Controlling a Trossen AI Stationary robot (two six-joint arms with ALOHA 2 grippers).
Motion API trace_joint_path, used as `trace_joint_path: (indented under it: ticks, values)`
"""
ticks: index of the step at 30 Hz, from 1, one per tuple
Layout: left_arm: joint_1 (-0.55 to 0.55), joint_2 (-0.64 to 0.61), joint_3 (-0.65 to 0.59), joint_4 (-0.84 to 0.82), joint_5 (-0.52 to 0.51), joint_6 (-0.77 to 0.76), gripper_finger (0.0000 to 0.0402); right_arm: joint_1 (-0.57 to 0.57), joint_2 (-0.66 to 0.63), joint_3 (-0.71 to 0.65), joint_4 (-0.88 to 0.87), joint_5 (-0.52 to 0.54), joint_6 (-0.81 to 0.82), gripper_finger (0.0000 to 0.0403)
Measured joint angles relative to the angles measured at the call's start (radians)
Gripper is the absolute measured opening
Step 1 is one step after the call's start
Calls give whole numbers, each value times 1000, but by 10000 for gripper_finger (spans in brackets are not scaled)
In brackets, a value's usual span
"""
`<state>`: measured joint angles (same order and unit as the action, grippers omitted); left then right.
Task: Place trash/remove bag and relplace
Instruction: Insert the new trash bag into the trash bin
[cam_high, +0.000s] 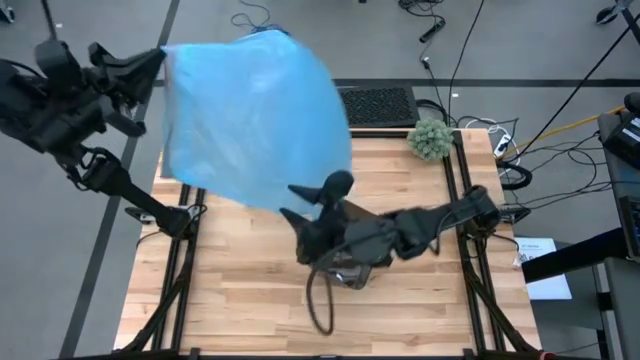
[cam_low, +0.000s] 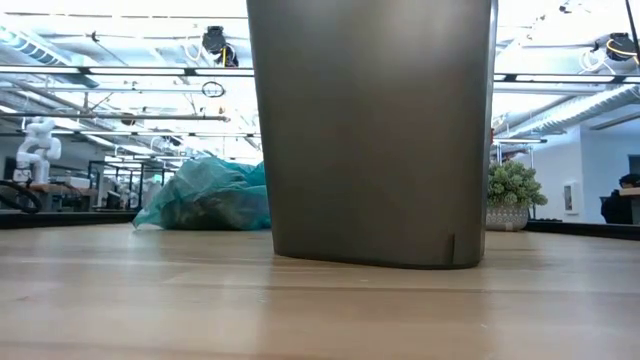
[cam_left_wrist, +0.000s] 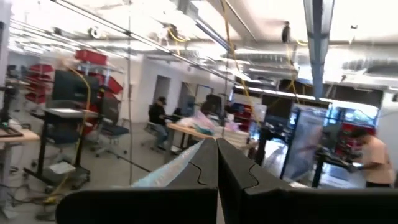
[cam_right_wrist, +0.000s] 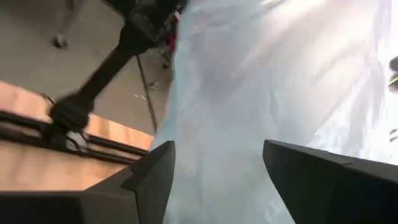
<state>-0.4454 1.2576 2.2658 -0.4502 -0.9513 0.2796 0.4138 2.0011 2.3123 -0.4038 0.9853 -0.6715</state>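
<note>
A: Status on the bag swap?

B: Fresh blue bag (cam_high: 255, 120) is hanging spread in the air, over the far-left part of the table (cam_high: 250, 300), up and left of the bin (cam_low: 370, 130). Left gripper (cam_high: 160, 62) is pinching its top corner, fingers fully closed on the film.

A: Right arm?

B: Right gripper (cam_right_wrist: 214, 180) is sitting at the bag's lower edge, above the bin. Jaws are standing wide with the film showing between them, not clamped. It's gripping nothing, as far as I can see.

A: Old bag?

B: Filled teal bag (cam_low: 205, 195) is lying on the table behind the bin, to its left in the low view. Looks like removal is done.

A: Remaining?

B: Judging by this, opening the new bag and fitting it over the bin. No loose trash showing. Green potted plant (cam_high: 431, 138) is sitting at the table's far-right corner.
</note>
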Motion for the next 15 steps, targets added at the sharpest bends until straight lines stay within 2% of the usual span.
trace_joint_path:
  ticks: [5,11,15]
  values:
    - [0,4,9,-4,-25,22,0,27,66,0,119,43,-186,242]
    - [0,10,9,-15,-27,25,0,39,115,0,211,72,-257,242]
    - [-9,24,9,-90,-27,-5,0,71,106,-1,224,182,-257,242]
